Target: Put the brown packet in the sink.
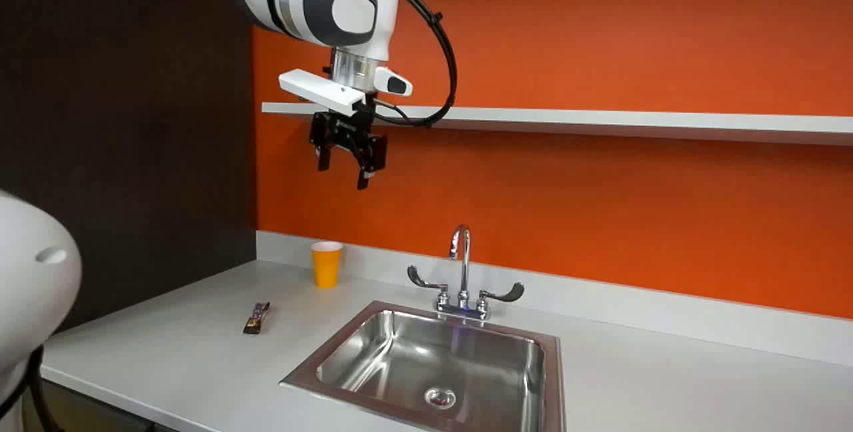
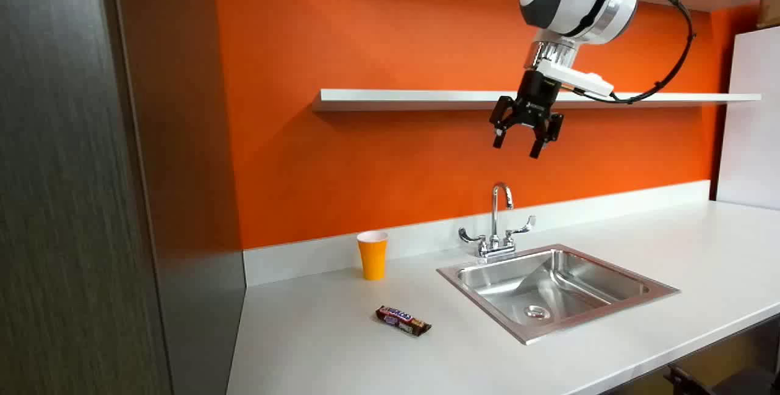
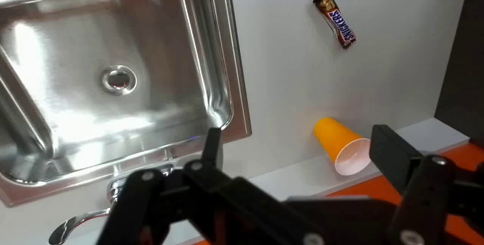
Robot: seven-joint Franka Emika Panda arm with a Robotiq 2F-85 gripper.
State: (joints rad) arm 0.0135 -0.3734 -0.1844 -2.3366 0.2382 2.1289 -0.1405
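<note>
On the surface (image 2: 304, 346) you are viewing, a yellow cup (image 2: 373, 256) is standing upright; above, a white shelf (image 1: 600, 120) is running along an orange wall (image 1: 600, 219).

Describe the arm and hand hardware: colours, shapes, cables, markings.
Rounded white robot arm with dark grey panels and a silvery metal collar. A black flexible cable loops outside it. A white bar-shaped housing is mounted near the black two-fingered mechanical hand, which has flat rectangular fingertips and round silvery screw heads. I see no legible lettering.
</note>
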